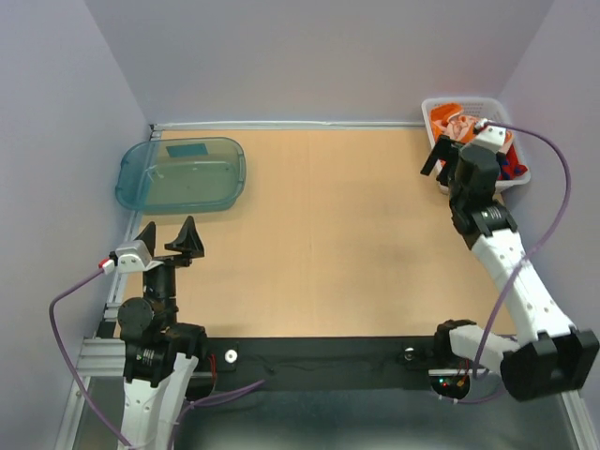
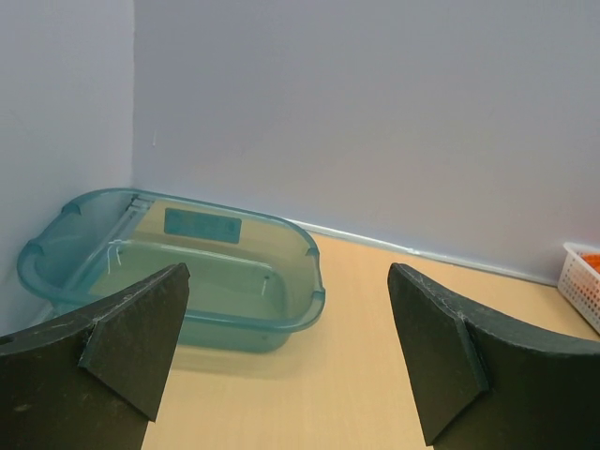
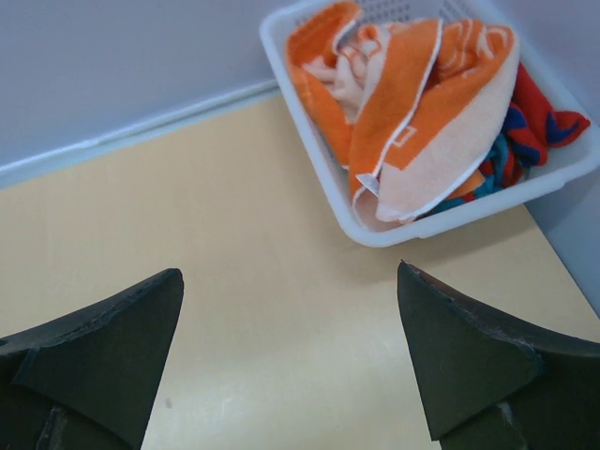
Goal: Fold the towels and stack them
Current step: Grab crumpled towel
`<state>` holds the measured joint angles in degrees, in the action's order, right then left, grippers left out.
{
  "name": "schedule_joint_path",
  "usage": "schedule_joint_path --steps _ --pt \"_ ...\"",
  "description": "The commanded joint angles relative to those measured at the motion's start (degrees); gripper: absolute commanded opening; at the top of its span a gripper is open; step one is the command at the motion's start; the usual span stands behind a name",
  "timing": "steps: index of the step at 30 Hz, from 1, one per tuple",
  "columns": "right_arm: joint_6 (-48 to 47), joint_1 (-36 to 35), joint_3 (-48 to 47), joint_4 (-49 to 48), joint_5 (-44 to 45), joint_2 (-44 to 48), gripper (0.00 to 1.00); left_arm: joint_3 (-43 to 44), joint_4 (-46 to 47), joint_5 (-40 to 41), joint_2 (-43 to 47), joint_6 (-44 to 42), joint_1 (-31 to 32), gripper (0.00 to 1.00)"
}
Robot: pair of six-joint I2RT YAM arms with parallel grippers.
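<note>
Towels: all bunched in the white mesh basket (image 3: 469,216), upper right of the right wrist view. The orange towel (image 3: 412,103), with its pale line pattern, lies on top, crumpled and draped down to the front rim. The red towel (image 3: 553,108) with blue marks pokes out at the right wall. A teal-blue scrap (image 3: 495,167) shows beneath. None is folded and none is on the table (image 1: 319,234). No panda-print towel is visible.

Right gripper (image 3: 289,272): jaws spread wide with nothing between them, poised over the table just lower left of the basket, camera aimed at the pile. Judgement: staged for a first pick; the orange towel is uppermost, so it is the likely target.

Left gripper (image 1: 169,234): jaws likewise apart and holding nothing, at lower left of the top view. It faces the translucent teal tray (image 1: 183,173) at upper left, well apart from the basket. Judgement: parked aside so the middle of the table can serve for folding. The tray may be where the stack goes; not certain.

Task at its very start.
</note>
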<state>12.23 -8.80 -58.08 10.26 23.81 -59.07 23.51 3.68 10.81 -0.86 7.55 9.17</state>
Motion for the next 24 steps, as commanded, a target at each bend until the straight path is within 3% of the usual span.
schedule_joint_path --steps 1,14,24 --pt "0.26 0.88 -8.59 0.20 9.84 -11.98 1.00 1.37 1.77 3.42 3.23 0.45 1.02 0.99" --pt "6.31 14.33 -37.68 0.20 4.14 -47.77 0.93 0.58 2.03 6.07 4.55 0.27 5.42 0.99" --pt "8.60 17.41 -51.51 0.20 3.43 -63.97 0.85 0.05 2.91 5.89 2.54 -0.34 5.95 0.99"
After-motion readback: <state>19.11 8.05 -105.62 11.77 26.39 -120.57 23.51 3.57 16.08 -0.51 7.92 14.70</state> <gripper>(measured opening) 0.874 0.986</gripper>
